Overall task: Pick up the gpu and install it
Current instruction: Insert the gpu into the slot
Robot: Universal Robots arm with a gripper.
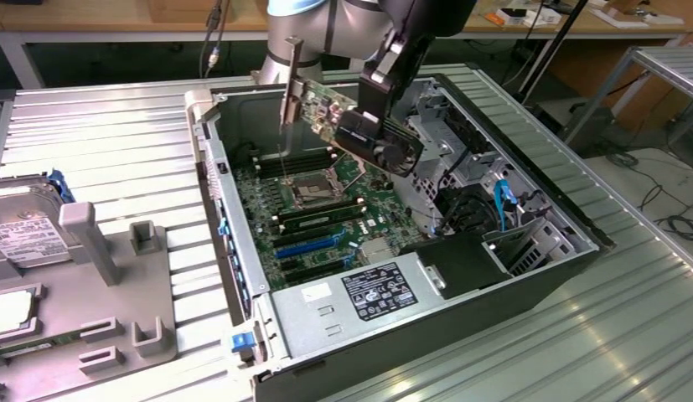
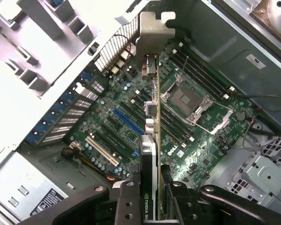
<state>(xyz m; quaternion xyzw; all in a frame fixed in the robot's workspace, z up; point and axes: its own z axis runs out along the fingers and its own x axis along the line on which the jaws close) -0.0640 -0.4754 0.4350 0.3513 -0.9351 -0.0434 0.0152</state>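
Above the open computer case (image 1: 229,251) in the exterior view, you have the gpu (image 1: 358,126) hanging clear of the motherboard (image 1: 323,209), touching nothing below it. Your tool (image 1: 374,96) comes down from overhead and is clenched on the card near its black-faced end. The silver bracket (image 1: 290,84) stands at the other end, toward the exterior view's left and the rear wall of the case. The card sits tilted, not level, with its long axis running from the tool out to the bracket. It hangs roughly over the CPU socket (image 1: 312,193), while the blue slot (image 1: 307,245) lies nearer the camera, apart from the card. The case rests on the ribbed worktop (image 1: 122,142).

Down the card's length in the wrist view, you see the gpu (image 2: 152,140) edge-on between the two fingers (image 2: 126,206) of the tool (image 2: 152,206), which pinch it from both faces. The bracket (image 2: 154,33) is at the far end from the tool. Below, the blue slot (image 2: 129,121) runs at an angle to the card's edge and lies to one side of it, so by my judgement the card's long axis is not yet lined up over that slot
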